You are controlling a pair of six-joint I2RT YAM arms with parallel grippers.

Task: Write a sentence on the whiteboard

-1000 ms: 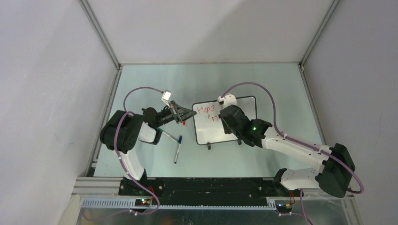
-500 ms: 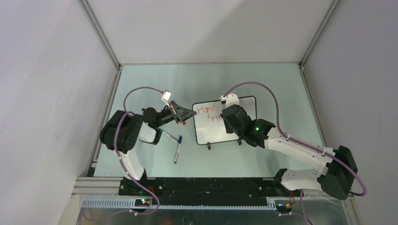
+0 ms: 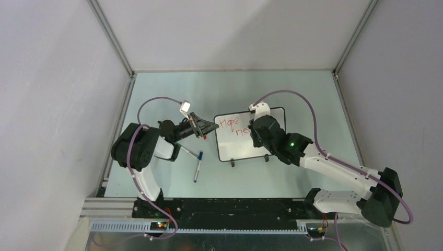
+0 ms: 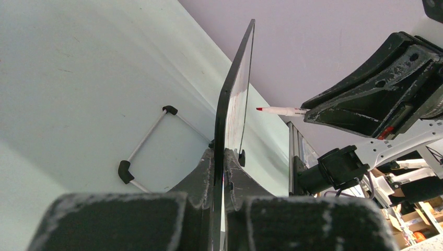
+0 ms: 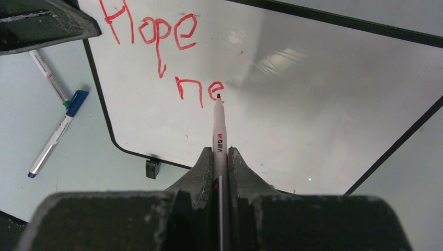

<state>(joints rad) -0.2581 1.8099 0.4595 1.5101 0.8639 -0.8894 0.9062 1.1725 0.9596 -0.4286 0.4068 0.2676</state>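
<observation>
The whiteboard (image 3: 233,147) (image 5: 313,89) stands tilted on the table, seen edge-on in the left wrist view (image 4: 230,104). My left gripper (image 3: 213,127) (image 4: 219,155) is shut on its left edge. The sentence (image 5: 156,36) (image 3: 230,124) reads "Hope" in red, with "ne" started on a lower line. My right gripper (image 5: 215,152) (image 3: 257,130) is shut on a red marker (image 5: 219,130) (image 4: 280,110). The marker's tip is off the board, in front of the "e".
Two loose markers lie on the table left of the board, one blue-capped (image 3: 198,166) (image 5: 56,137) and one with a green band (image 3: 189,152) (image 5: 48,77). A small black foot (image 5: 152,168) (image 3: 233,163) sits under the board's near edge.
My right gripper has shifted a little to the right across the board with the marker, and the lower line has grown from "n" to "ne". The left arm has not moved.
</observation>
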